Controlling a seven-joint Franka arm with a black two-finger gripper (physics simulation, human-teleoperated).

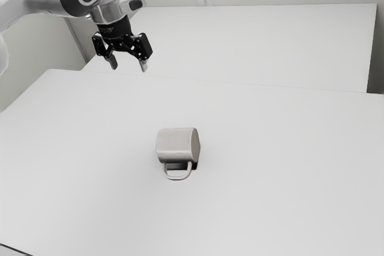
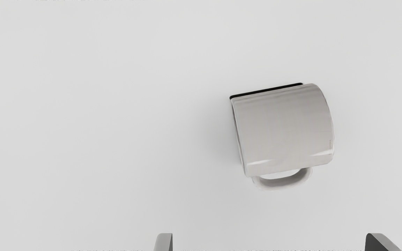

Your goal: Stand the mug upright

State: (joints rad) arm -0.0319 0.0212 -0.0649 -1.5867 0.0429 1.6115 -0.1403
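Holds the black 2-finger gripper (image 1: pixel 128 66) above the smooth white tabletop (image 1: pixel 270 178), fingers wide apart. Sees the grey-beige cylindrical mug (image 1: pixel 174 144), probably ceramic, lying on its side.

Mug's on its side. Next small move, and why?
I'd probably ease the open gripper across and down toward the mug. It lies on its side on the table, while the gripper hangs above, off toward the exterior view's left, with nothing held between its fingers.
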